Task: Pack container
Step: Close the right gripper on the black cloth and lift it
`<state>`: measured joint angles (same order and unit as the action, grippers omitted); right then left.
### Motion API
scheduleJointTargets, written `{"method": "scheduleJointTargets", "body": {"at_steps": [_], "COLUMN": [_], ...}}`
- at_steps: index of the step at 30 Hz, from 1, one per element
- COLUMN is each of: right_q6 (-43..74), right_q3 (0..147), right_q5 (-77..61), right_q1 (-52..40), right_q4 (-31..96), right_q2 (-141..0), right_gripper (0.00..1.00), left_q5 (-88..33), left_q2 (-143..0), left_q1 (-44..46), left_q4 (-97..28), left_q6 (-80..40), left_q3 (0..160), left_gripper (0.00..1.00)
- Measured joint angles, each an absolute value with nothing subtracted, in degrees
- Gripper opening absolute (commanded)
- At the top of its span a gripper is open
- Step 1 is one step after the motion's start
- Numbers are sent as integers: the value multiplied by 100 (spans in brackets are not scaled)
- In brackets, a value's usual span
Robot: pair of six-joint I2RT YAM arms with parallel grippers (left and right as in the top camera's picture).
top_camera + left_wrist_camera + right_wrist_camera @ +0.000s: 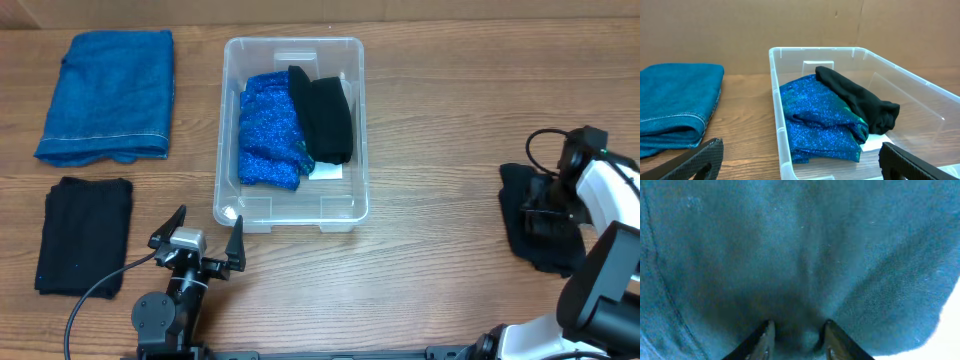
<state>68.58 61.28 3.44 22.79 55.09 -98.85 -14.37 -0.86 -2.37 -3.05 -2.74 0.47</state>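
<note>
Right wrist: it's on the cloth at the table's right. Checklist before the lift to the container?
1. Right gripper pinching dark cloth: not yet.
2. Whole cloth gathered: cannot tell.
3. Container has room in front of the blue sparkly cloth and black cloth: ok.
4. Left gripper open, outside the container: ok.
5. Container upright, flat on table: ok.

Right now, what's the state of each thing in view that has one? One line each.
container: upright, lidless, partly filled.
blue sparkly cloth: folded, inside the container.
black garment: inside the container, partly on the blue sparkly cloth.
blue towel: folded, on the table.
black folded cloth: flat on the table.
dark cloth: crumpled on the table, not yet gripped.
left gripper: open, empty.
right gripper: closing on the dark cloth.
</note>
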Motion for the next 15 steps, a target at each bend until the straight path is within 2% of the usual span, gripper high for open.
{"method": "scheduleJointTargets", "body": {"at_steps": [15], "right_q6": [5951], "right_q3": [5953], "right_q5": [-504], "right_q1": [2180], "right_q4": [3361], "right_q2": [-9891], "right_gripper": [25], "left_q5": [-1439], "left_q2": [-86], "left_q1": [-237], "left_q4": [-305], "left_q6": [-274], "left_q3": [47], "left_gripper": [100]}}
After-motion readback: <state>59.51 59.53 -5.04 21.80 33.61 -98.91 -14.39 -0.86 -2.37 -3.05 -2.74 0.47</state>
